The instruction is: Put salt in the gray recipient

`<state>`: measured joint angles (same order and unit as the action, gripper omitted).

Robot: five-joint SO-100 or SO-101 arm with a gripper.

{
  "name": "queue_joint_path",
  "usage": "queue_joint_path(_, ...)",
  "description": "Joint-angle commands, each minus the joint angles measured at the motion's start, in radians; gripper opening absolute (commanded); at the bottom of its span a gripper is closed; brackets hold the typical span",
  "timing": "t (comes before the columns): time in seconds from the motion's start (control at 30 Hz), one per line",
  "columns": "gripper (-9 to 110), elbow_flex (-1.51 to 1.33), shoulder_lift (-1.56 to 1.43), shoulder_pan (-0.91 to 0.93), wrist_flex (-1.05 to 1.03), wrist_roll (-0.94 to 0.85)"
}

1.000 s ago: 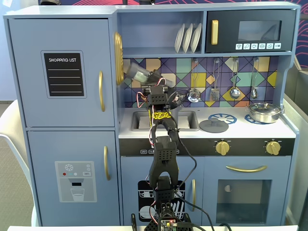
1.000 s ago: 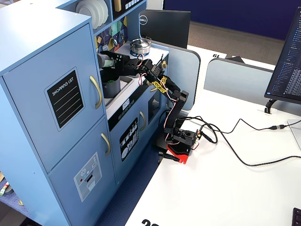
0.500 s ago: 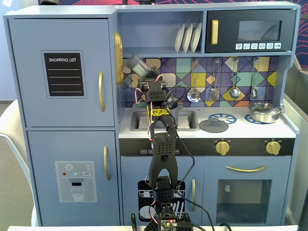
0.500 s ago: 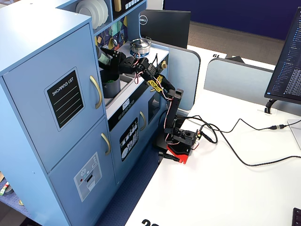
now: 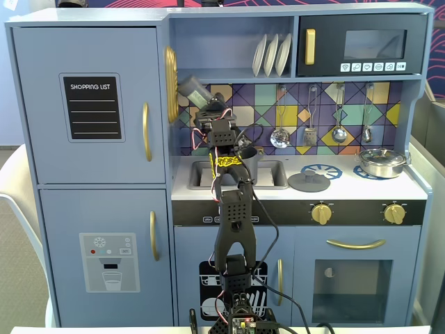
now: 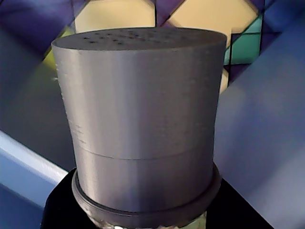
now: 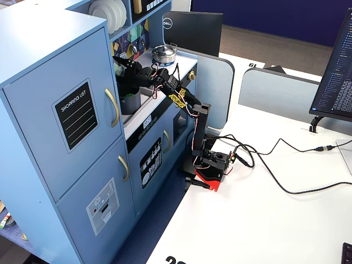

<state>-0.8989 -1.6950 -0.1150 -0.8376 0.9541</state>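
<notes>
- Shift since a second ago, in a fixed view: salt (image 5: pixel 191 89) swung from lying nearly sideways to a steeper slant and lifted higher against the tiled backsplash (image 5: pixel 348 97), cap now aimed up and to the left.
- Arm reached further forward at the same time, wrist raised above the sink (image 5: pixel 268 174) in both fixed views.
- Pincer: gripper (image 5: pixel 206 108) clamped round the lower body of the shaker, carrying it clear of every surface. Confirmed in the wrist view, black jaw parts hugging the base of the cylinder (image 6: pixel 138 119).
- Place of the shaker: in the air, above and left of the gray recipient (image 5: pixel 249 161) in that fixed view. Not over its mouth, as far as can be judged.
- Gray recipient standing upright in the sink area, partly hidden behind the arm; seen in the other fixed view (image 7: pixel 130 100) below the raised wrist.
- Meaning for the task, as a judgement: cap turned upward and away from the pot, so nothing being poured at this instant. Probably the back-swing of a shake or a retreat after one. Cannot tell which.
- Look of the shaker: plain dark-gray cylinder, straight-sided, flat top pricked with small holes, faint seam round the middle, flared ring near the grip. Label not visible from any camera.
</notes>
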Motion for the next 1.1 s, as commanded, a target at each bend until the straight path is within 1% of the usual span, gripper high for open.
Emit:
queue_joint_path(0.0,0,0.097,0.005,0.057,-0.245,0.058)
queue_joint_path(0.07,0,0.081,0.009,0.057,-0.29,0.067)
queue_joint_path(0.1,0,0.074,0.009,0.052,-0.268,0.067)
queue_joint_path(0.17,0,0.046,0.002,0.026,-0.144,0.037)
queue_joint_path(0.27,0,-0.026,-0.037,-0.014,0.133,-0.058)
queue_joint_path(0.3,0,-0.023,-0.035,-0.015,0.176,-0.081)
queue_joint_path(0.37,0,0.009,-0.023,0.012,0.152,-0.078)
queue_joint_path(0.53,0,0.035,-0.025,0.095,-0.216,0.037)
queue_joint_path(0.6,0,0.018,-0.025,0.098,-0.275,0.057)
queue_joint_path(0.63,0,0.008,-0.026,0.092,-0.27,0.055)
queue_joint_path(0.7,0,-0.006,-0.026,0.074,-0.192,0.038)
queue_joint_path(0.83,0,-0.023,-0.026,0.026,0.117,-0.029)
queue_joint_path(0.9,0,-0.023,-0.02,0.021,0.238,-0.063)
queue_joint_path(0.97,0,-0.008,-0.018,0.035,0.236,-0.069)
queue_joint_path(1.07,0,0.005,-0.025,0.078,0.026,-0.012)
